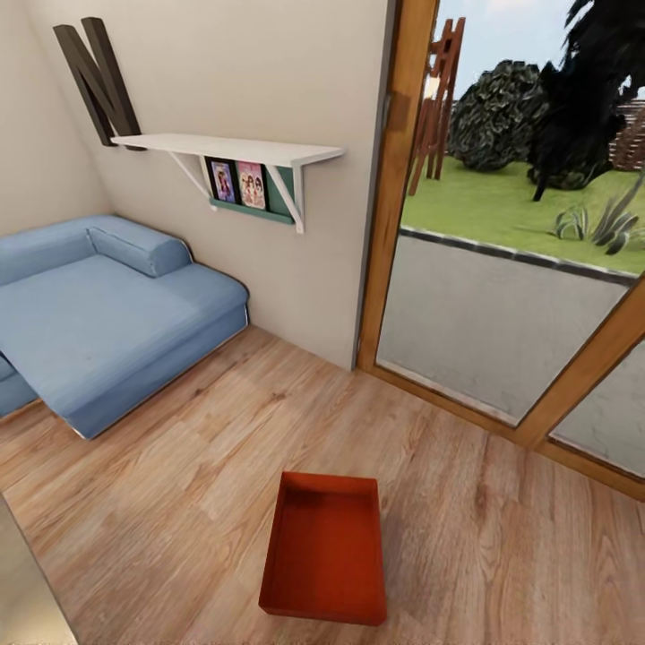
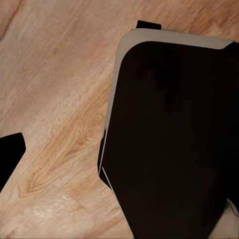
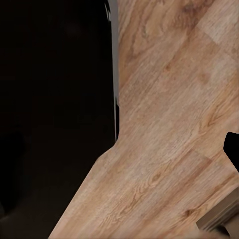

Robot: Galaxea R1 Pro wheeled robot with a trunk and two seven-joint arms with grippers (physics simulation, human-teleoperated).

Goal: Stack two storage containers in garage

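Observation:
One red-orange storage container (image 1: pixel 324 551) sits open-top and empty on the living room's light wood plank floor (image 1: pixel 179 502), just ahead of me in the head view. The second container is out of view. In the left wrist view a dark fingertip (image 2: pixel 11 159) of my left gripper pokes in at the edge, over bare planks. A dark fingertip (image 3: pixel 232 149) of my right gripper shows at the edge of the right wrist view. Nothing lies between the fingers of either gripper, and both hang beside my black base (image 2: pixel 174 139).
A blue sectional sofa (image 1: pixel 98 313) fills the left. A white wall shelf (image 1: pixel 228 148) hangs on the cream wall. A wood-framed glass door (image 1: pixel 502 313) to the garden stands at the right. A grey table corner (image 1: pixel 22 591) shows at the lower left.

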